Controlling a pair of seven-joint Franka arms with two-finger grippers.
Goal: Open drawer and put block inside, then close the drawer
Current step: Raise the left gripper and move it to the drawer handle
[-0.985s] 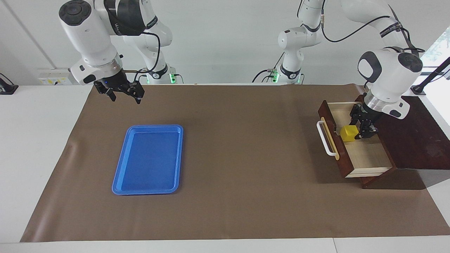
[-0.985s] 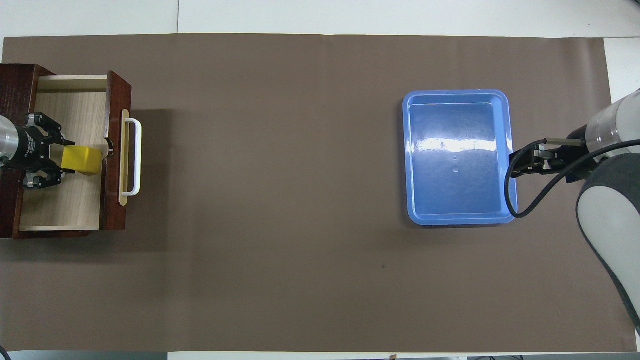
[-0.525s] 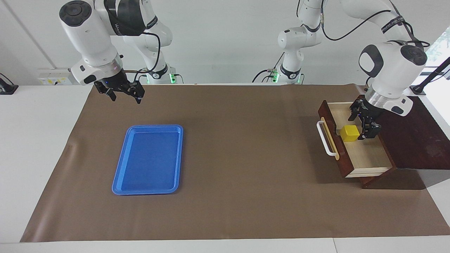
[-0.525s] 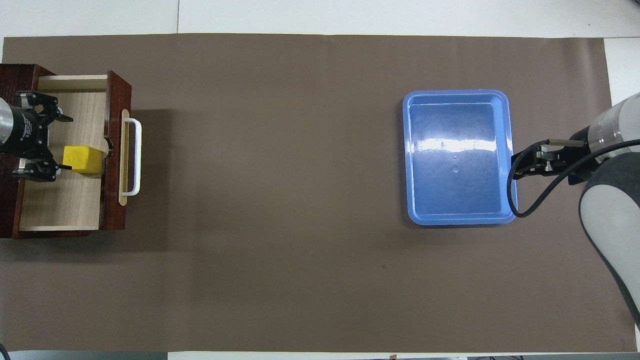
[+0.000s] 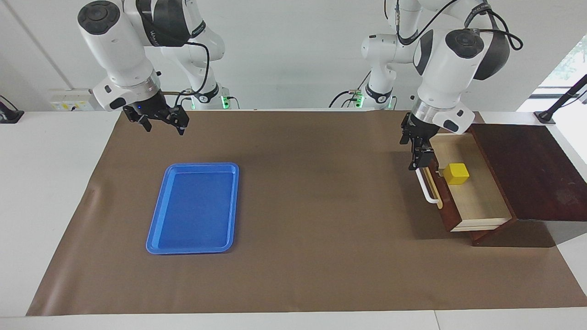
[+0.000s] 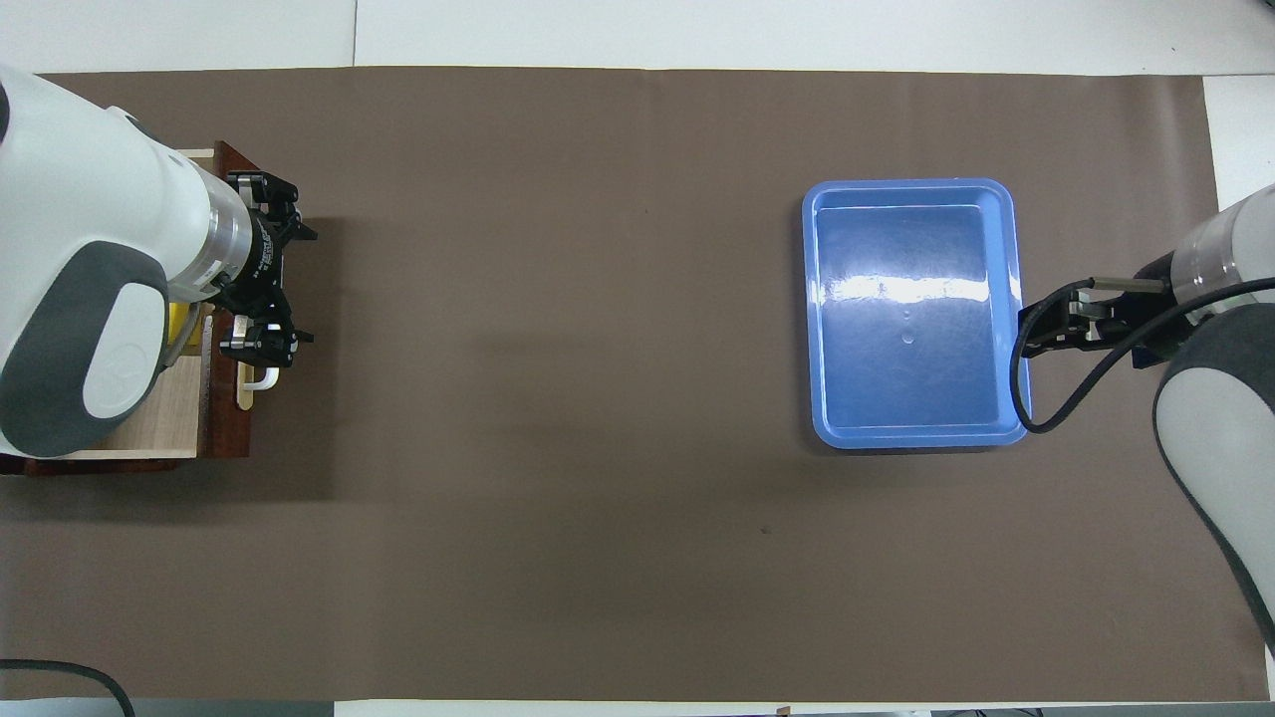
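The small yellow cube block [image 5: 456, 173] now lies free in the open dark wooden drawer [image 5: 477, 201]; the left hand [image 5: 416, 146], fingers spread and empty, has moved over the white handle [image 5: 425, 188] at the drawer's 9 o'clock, so closing remains. The right hand [image 5: 161, 120] waits; its fingers are open.

left gripper [image 5: 416, 153] | left block [image 5: 456, 173] in drawer [image 5: 477, 201] | now over handle [image 5: 426, 190]

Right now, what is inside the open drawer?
Only the yellow block lies in the drawer, close to its front panel. From overhead the left arm covers most of the inside.
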